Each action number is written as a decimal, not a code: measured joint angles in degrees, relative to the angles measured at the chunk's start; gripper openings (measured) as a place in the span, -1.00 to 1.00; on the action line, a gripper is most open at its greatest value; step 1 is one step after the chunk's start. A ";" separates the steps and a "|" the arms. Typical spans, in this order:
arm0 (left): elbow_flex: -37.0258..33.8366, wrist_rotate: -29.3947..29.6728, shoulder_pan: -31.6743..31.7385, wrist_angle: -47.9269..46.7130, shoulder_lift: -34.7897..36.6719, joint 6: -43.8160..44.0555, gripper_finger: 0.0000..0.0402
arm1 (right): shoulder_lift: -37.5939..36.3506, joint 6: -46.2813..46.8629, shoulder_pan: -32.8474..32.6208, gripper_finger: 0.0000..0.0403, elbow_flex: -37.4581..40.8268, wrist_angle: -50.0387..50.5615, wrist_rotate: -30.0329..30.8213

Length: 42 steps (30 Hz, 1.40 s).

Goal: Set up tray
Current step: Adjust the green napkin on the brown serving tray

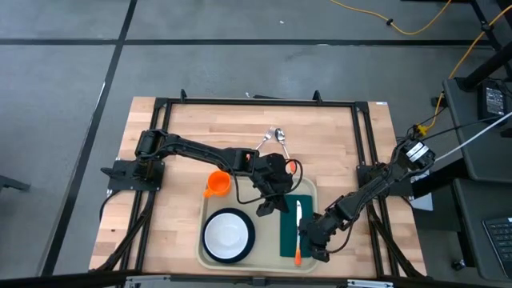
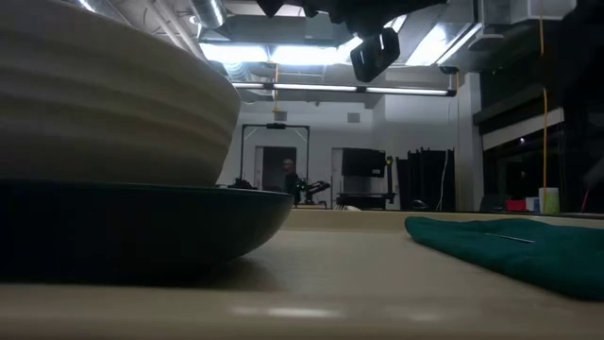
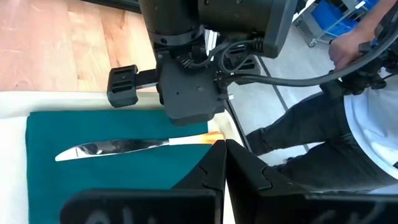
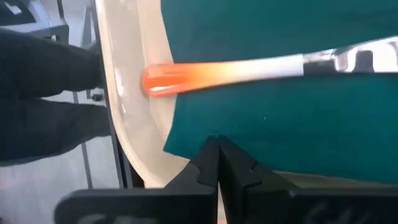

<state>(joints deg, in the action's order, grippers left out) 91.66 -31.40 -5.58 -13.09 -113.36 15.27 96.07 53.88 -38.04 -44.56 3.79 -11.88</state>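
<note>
Tray (image 1: 206, 254): beige, near edge of the table (image 1: 184, 136), between the two arms. Holds a white bowl on a dark plate (image 1: 229, 234) at its left and a green napkin (image 1: 290, 232) at its right.

Knife (image 1: 298, 228): lies on the napkin, blade toward the far side, orange handle end (image 4: 163, 79) off the cloth and against the tray's near rim.

Cup (image 1: 217, 184): orange, on the tray, in its far-left corner.

Fork and spoon: metal, on the table well beyond the tray, not yet placed.

Left gripper (image 1: 268, 206): above the tray's far edge, beside the napkin's far end; jaws closed together, empty.

Right gripper (image 1: 314, 246): low beside the knife handle at the tray's right rim; jaws closed, empty.

Person (image 3: 336, 124): stands just past the table's near edge.

Risks, judged:
- Right gripper sits very near the handle; a sideways withdrawal could flick the knife off the napkin or drag the cloth.
- The two grippers are near each other over the napkin; simultaneous moves could collide.
- Left arm reaching for the cup could knock it over.
</note>
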 joint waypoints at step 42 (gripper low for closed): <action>-1.61 -10.47 -4.24 28.07 -17.39 6.50 -0.98 | 5.05 0.39 2.79 -0.98 -0.04 -1.57 -3.81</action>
<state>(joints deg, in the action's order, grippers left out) 90.05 -41.87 -9.82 14.98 -130.75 21.76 101.12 54.27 -35.24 -44.60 2.22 -15.69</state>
